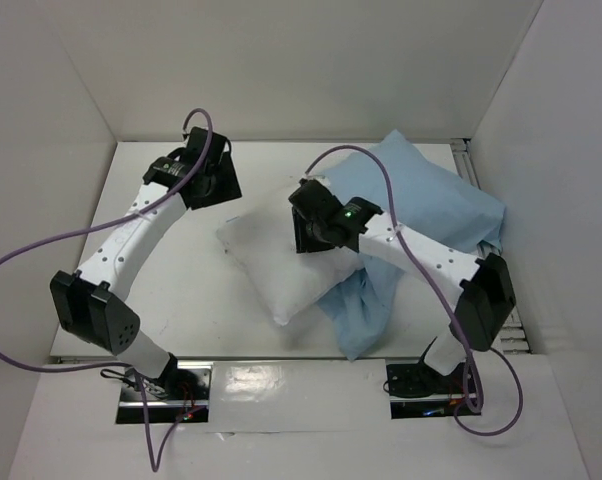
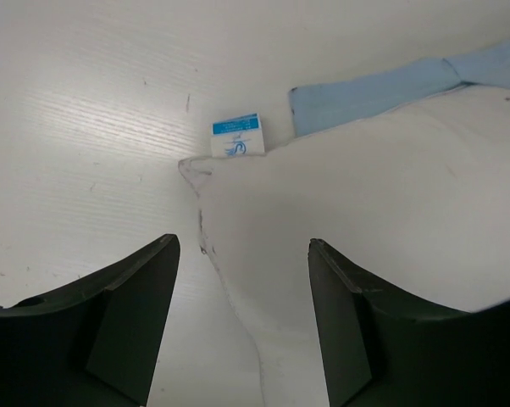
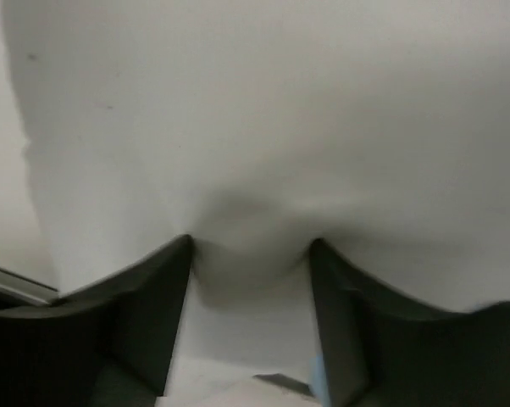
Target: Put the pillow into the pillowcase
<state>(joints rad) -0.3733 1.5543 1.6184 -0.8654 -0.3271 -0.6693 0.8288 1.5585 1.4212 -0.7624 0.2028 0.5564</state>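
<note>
The white pillow (image 1: pixel 276 270) lies in the middle of the table, its right part resting on the light blue pillowcase (image 1: pixel 431 200), which spreads out to the right and hangs toward the front. My left gripper (image 1: pixel 221 195) is open and empty, hovering high near the pillow's left corner. In the left wrist view that gripper (image 2: pixel 242 246) frames the corner seam of the pillow (image 2: pixel 390 212), with the blue-and-white label (image 2: pixel 238 136) and a strip of pillowcase (image 2: pixel 374 89) beyond. My right gripper (image 1: pixel 311 238) is open, its tips pressed into the pillow's top (image 3: pixel 255 110), which bulges between the jaws (image 3: pixel 251 246).
White walls (image 1: pixel 61 90) close in the table on the left, back and right. A metal rail (image 1: pixel 466 160) runs along the right edge. Purple cables (image 1: pixel 21 260) loop from both arms. Bare white table (image 1: pixel 181 270) lies left of the pillow.
</note>
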